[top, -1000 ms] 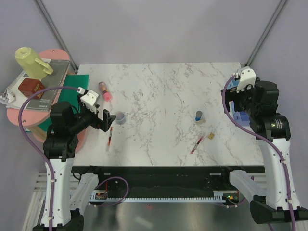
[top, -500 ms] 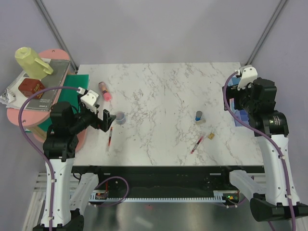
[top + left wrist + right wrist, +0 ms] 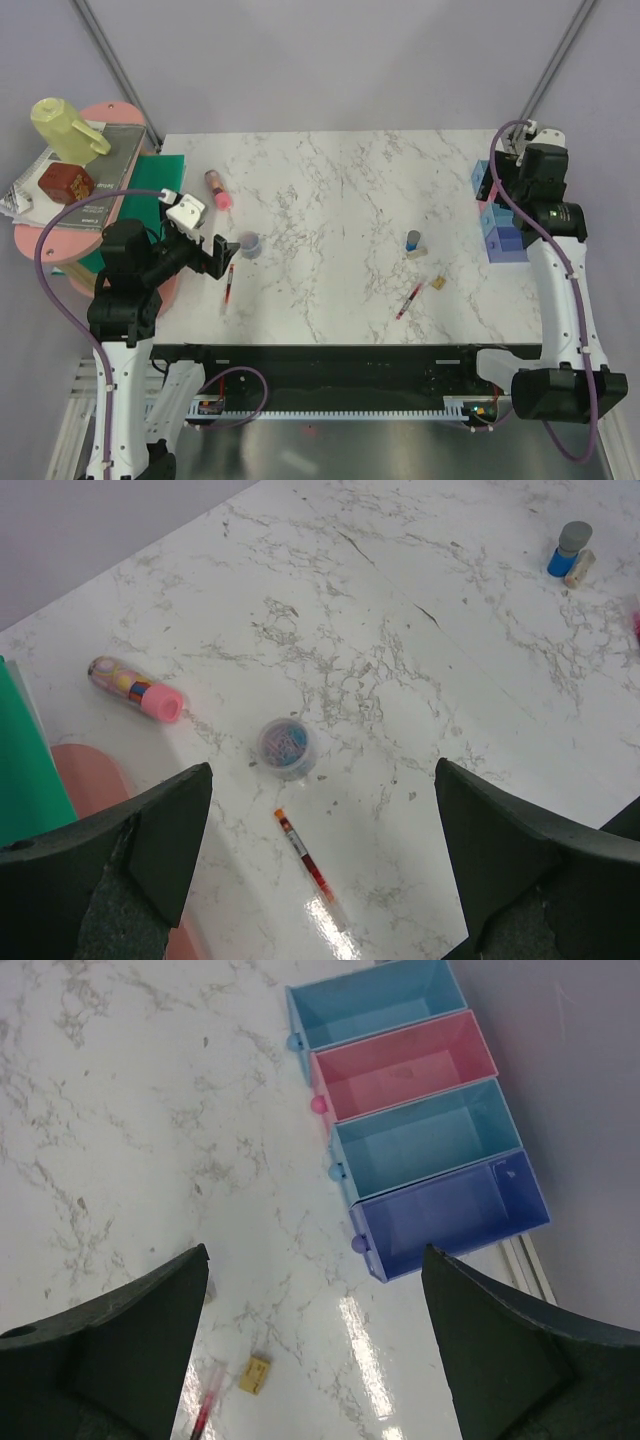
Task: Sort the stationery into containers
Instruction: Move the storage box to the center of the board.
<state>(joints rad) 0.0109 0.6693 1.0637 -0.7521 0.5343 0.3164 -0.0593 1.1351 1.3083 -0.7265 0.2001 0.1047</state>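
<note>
My left gripper [image 3: 222,257] is open and empty, high over the left of the table. In the left wrist view a thin red pen [image 3: 305,855] lies between the open fingers [image 3: 322,810]. The round blue-grey roll [image 3: 287,747] is just beyond it and the pink glue stick [image 3: 135,688] further left. The small blue dark-topped piece [image 3: 567,550] stands far right. My right gripper [image 3: 515,160] is open and empty, high over the table's right edge. Its view shows the four bins, blue [image 3: 375,1002], pink [image 3: 405,1065], light blue [image 3: 430,1138] and violet-blue [image 3: 450,1218], all empty. The tan block [image 3: 258,1374] and the second red pen [image 3: 205,1415] lie below.
A pink round stand [image 3: 60,240] at the left holds books, a brown block and a yellow-green jug [image 3: 65,128]. A green sheet [image 3: 150,180] lies beside it. The right arm partly covers the bins [image 3: 497,238] in the top view.
The right arm has lowered and swung back toward the far right corner, uncovering the bins. The left gripper has stayed in place. No object has moved.
</note>
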